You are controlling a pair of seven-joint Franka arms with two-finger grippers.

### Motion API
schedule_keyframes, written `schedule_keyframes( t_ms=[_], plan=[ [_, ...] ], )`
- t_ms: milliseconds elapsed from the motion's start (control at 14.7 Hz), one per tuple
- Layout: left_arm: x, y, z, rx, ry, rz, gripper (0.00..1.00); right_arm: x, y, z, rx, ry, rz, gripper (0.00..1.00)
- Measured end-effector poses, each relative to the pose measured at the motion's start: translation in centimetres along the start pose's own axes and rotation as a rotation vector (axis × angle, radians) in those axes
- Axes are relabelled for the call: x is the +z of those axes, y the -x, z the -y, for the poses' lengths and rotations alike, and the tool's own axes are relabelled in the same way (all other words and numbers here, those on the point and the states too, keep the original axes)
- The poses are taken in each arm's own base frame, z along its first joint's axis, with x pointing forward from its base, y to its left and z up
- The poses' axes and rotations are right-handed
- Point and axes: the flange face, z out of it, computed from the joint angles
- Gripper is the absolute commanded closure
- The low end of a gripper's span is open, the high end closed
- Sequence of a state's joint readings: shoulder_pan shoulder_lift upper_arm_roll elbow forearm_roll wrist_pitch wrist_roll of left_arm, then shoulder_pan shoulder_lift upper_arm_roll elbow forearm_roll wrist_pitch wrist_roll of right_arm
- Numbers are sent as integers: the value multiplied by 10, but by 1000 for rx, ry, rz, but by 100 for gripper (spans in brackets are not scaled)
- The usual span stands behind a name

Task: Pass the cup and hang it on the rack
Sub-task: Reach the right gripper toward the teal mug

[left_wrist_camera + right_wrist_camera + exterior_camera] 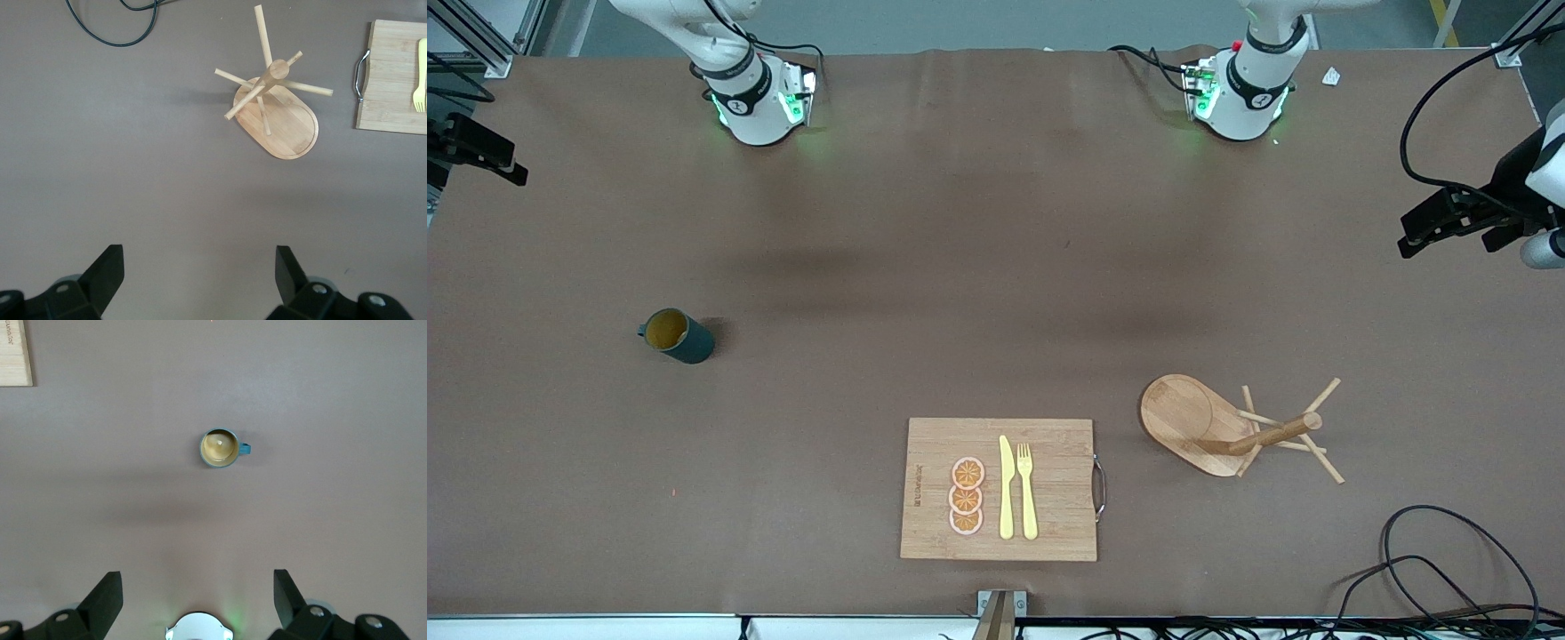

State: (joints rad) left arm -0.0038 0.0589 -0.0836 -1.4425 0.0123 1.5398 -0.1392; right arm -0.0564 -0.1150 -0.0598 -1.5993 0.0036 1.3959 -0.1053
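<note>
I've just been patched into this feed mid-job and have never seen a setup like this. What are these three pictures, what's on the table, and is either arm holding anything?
You are looking at two white robot arms bolted along one edge of a brown table. The wide picture is from a high camera facing them. The other two come from cameras on each arm's wrist, looking down past its own pincer.

The left pincer hangs open over bare table, with the rack, a wooden mug tree, below it. The right pincer hangs open above the cup, a small dark green mug standing upright toward the right arm's end. Neither holds anything.

Nearest the front camera lies a cutting board with a yellow knife, a yellow fork and three orange slices.

The cup has not been picked up yet.
</note>
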Motion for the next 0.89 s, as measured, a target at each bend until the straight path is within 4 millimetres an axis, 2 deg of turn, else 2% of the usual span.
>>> schedule_keyframes(
  t_ms=[681,885],
  plan=[
    [0,0,0,0,0,0,0,-4,1,-5,59,-3,-6,0],
    [0,0,0,0,0,0,0,5,-5,-7,65,-4,12,0]
  ],
)
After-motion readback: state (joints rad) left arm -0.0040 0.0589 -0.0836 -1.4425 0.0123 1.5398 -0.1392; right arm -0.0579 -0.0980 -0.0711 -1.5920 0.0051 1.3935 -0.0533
